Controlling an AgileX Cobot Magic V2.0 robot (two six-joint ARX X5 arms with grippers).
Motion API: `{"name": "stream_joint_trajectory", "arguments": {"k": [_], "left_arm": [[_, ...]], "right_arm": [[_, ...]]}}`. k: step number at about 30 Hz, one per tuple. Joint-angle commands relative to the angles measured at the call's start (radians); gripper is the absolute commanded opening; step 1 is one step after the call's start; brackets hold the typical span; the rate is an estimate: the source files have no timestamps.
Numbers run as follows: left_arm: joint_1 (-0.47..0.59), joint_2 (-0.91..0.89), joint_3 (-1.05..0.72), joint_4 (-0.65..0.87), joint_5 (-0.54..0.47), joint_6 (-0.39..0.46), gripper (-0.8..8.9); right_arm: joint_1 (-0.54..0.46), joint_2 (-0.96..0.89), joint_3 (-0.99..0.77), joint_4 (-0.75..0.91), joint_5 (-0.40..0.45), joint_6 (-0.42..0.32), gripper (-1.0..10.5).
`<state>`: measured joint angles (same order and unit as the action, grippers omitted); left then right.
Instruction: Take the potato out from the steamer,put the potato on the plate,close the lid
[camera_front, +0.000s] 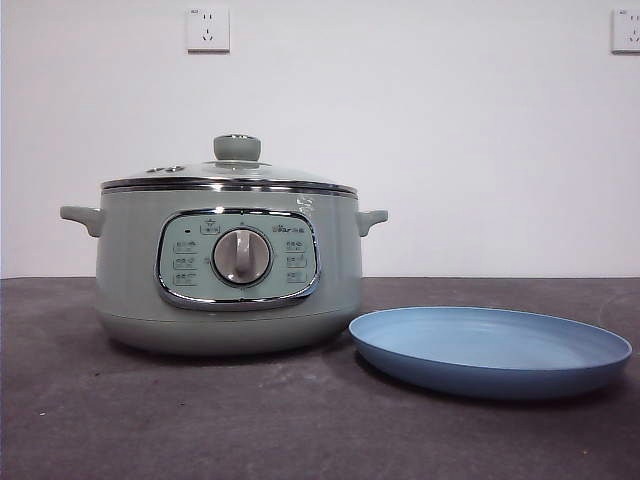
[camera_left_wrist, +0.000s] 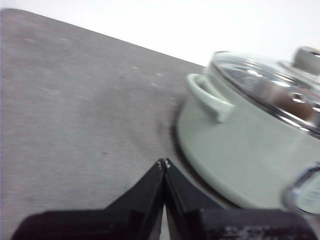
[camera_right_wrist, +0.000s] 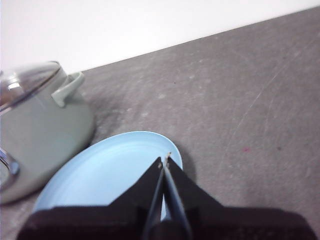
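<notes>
Low front camera faces steamer (camera_front: 228, 270) closely; both wrist cameras share it obliquely.

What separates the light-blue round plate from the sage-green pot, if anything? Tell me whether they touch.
Cannot tell. In the front view the plate rim meets the steamer base visually, and the right wrist view shows overlap only; neither shows a clear gap or contact.

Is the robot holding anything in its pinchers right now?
No. The left gripper and right gripper are both shut on nothing; the domed glass lid is untouched.
</notes>
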<state>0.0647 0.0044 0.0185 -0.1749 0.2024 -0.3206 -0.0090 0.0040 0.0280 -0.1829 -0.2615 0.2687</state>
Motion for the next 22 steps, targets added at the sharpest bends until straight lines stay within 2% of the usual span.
{"name": "stream_joint_trajectory", "arguments": {"k": [1,6,9,12,17,22], "left_arm": [[0.002,-0.002,0.01,-0.011,0.062,-0.049,-0.09],[0.002,0.007,0.089,-0.095,0.093,-0.073,-0.08],[0.002,0.029,0.158,-0.147,0.109,-0.072,-0.08],[0.002,0.078,0.237,-0.173,0.153,-0.069,-0.08],[0.002,0.205,0.385,-0.252,0.251,0.002,-0.08],[0.002,0.341,0.539,-0.378,0.372,0.147,-0.09]], "right_arm": [[-0.001,-0.003,0.009,0.002,-0.001,0.116,-0.1],[-0.001,0.018,0.086,-0.003,-0.002,0.169,-0.1],[-0.001,0.06,0.164,-0.029,-0.006,0.167,-0.1],[-0.001,0.129,0.263,-0.079,-0.047,0.143,-0.1],[-0.001,0.279,0.457,-0.244,-0.133,0.027,-0.1],[-0.001,0.443,0.66,-0.44,-0.224,-0.113,-0.1]]}}
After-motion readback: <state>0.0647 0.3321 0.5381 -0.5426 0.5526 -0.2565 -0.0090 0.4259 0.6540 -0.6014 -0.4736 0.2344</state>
